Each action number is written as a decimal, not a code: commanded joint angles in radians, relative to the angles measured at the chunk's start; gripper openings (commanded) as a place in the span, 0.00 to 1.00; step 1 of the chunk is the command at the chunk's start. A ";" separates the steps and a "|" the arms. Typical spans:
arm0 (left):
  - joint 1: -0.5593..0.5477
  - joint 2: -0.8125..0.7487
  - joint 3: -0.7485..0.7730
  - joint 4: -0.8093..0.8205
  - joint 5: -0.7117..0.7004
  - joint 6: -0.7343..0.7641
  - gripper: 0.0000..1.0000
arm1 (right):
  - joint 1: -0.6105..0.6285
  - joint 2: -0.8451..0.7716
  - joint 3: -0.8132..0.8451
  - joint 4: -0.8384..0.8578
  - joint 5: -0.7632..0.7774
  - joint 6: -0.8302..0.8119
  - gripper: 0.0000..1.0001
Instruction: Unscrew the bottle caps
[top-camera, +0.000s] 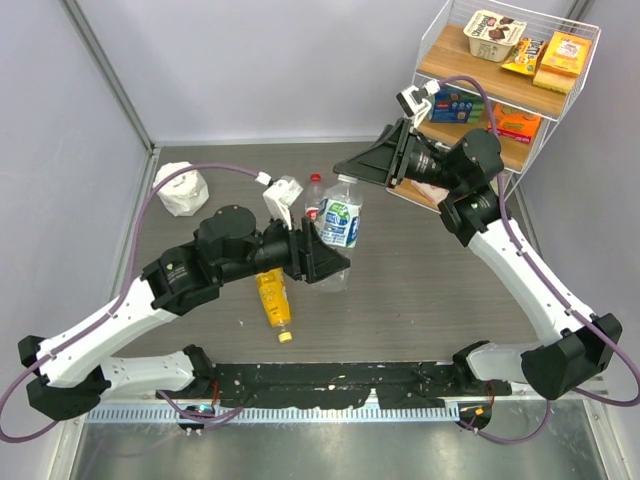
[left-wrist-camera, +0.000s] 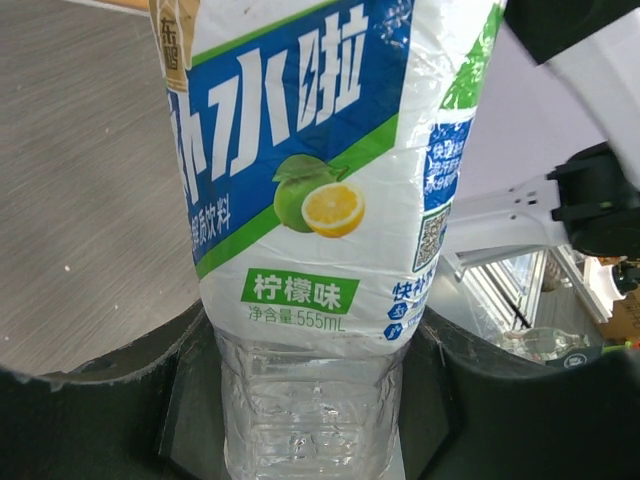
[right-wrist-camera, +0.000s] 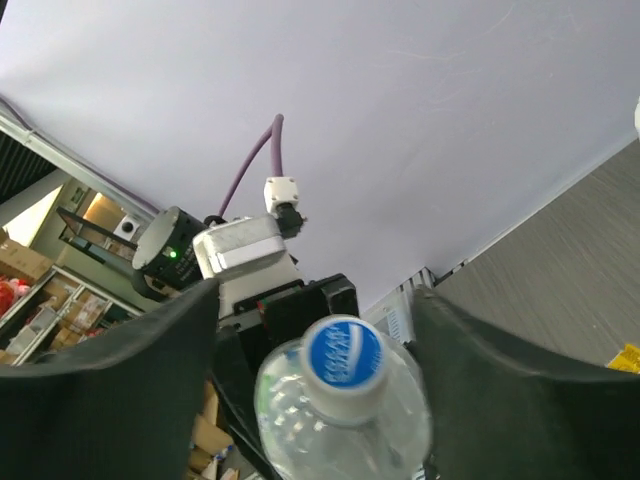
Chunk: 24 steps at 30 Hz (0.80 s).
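Observation:
My left gripper (top-camera: 337, 266) is shut on the lower body of the small clear bottle (top-camera: 340, 218) with the blue-white label and holds it upright; the left wrist view shows the bottle (left-wrist-camera: 310, 200) filling the gap of this gripper (left-wrist-camera: 310, 400). Its pale blue-white cap (right-wrist-camera: 343, 362) is on the neck. My right gripper (top-camera: 347, 170) is open, its jaws wide on either side of the cap without touching it (right-wrist-camera: 315, 300). The red cap (top-camera: 314, 181) tops a bottle mostly hidden behind the left wrist. The yellow bottle (top-camera: 271, 293) lies on the table, its yellow cap (top-camera: 285, 337) at the near end.
A white crumpled roll (top-camera: 182, 190) lies at the back left. A wire rack (top-camera: 585, 70) with boxed snacks on wooden shelves stands at the back right, close behind the right arm. Grey walls enclose the table.

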 joint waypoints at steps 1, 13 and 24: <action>0.001 0.024 -0.028 -0.027 0.001 -0.003 0.25 | -0.019 -0.045 0.066 -0.064 0.015 -0.025 0.96; 0.000 0.040 -0.009 -0.100 -0.065 0.006 0.23 | -0.065 0.030 0.298 -0.709 0.268 -0.281 1.00; 0.001 0.109 0.081 -0.335 -0.350 0.015 0.15 | -0.042 0.230 0.664 -1.225 0.436 -0.392 1.00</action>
